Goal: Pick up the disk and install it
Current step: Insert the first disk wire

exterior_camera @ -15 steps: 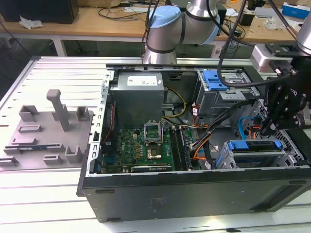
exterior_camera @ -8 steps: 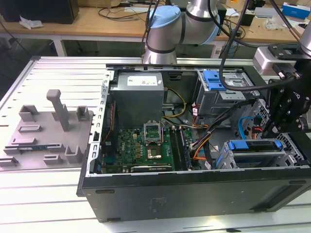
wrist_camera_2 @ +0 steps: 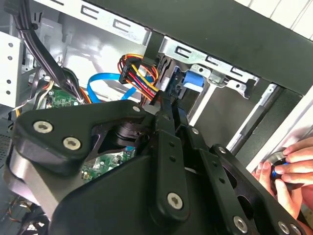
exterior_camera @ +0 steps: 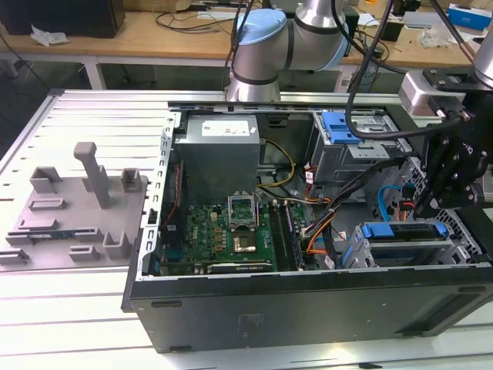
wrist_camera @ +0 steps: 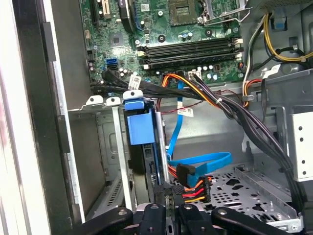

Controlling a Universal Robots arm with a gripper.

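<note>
In the exterior view an open computer case (exterior_camera: 308, 308) lies on a slatted table (exterior_camera: 77, 331). Inside it a grey box (exterior_camera: 222, 158) sits at 10 o'clock, a green board (exterior_camera: 231, 231) lies just below that, and a blue latch (exterior_camera: 343, 127) sits toward 1 o'clock. A grey tray (exterior_camera: 77, 208) lies outside the case at 9 o'clock. The disk (exterior_camera: 407, 247) rests in a metal cage (exterior_camera: 471, 235) at the case's 4 o'clock corner, its long axis on the 9-to-3 line and its blue bracket uppermost. The gripper (exterior_camera: 425, 206) hangs just above it, with cables (exterior_camera: 327, 231) crowding the cage's 9 o'clock side. The second wrist view adds a person's hand (wrist_camera_2: 288, 169) on a small round thing outside the case wall. There the gripper (wrist_camera_2: 166, 100) reaches to the blue end of the disk (wrist_camera_2: 190, 81), beside a bundle of red and yellow wires (wrist_camera_2: 139, 73). The first wrist view takes the disk (wrist_camera: 142, 125) edge-on, standing between the cage wall and a flat blue cable (wrist_camera: 200, 161), its length running toward the gripper (wrist_camera: 167, 193). The gripper is clamped on something, but whether on the disk, I cannot tell.
</note>
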